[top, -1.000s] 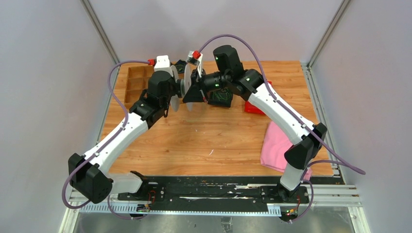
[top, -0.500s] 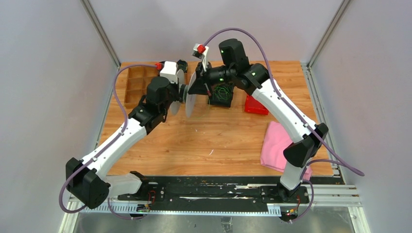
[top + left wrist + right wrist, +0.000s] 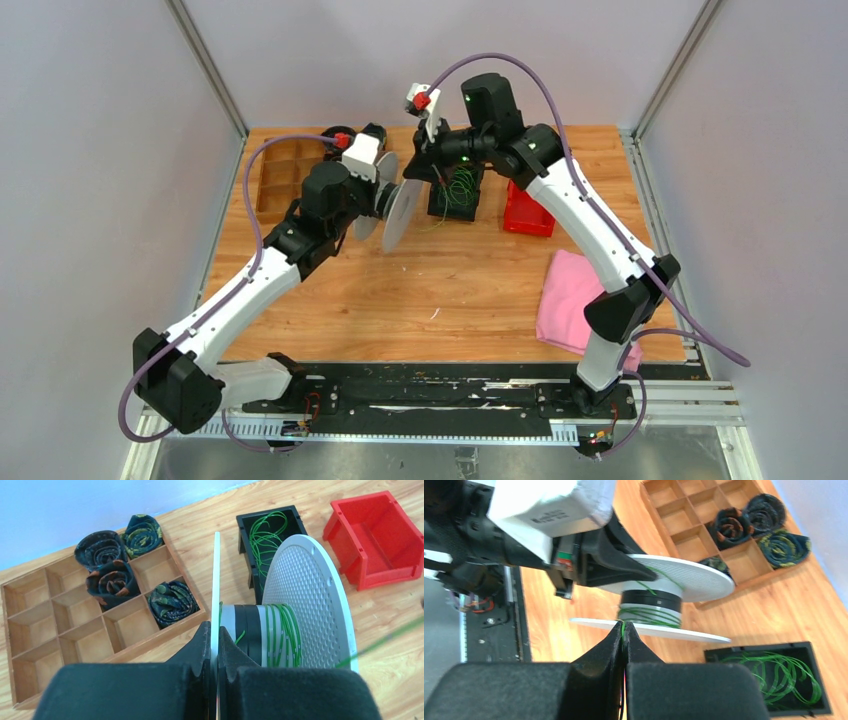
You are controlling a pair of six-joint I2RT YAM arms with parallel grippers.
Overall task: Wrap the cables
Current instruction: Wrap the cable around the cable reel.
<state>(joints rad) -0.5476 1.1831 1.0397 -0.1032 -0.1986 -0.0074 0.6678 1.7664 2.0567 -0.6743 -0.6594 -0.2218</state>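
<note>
The grey spool hangs above the table at the back, on its side. My left gripper is shut on the edge of its thin near flange. Green cable lies in a few turns round the core beside the perforated far flange. My right gripper is shut on a green cable strand just below the lower flange, right of the spool in the top view. More cables curl in loops inside the black bin.
A red bin stands right of the black bin. A wooden compartment tray at the back left holds dark rolled-up cloths. A pink cloth lies at the right near my right arm.
Both grippers shifted right with the spool. The spool turned, and my right gripper moved back, and the black bin now shows its green loops.
</note>
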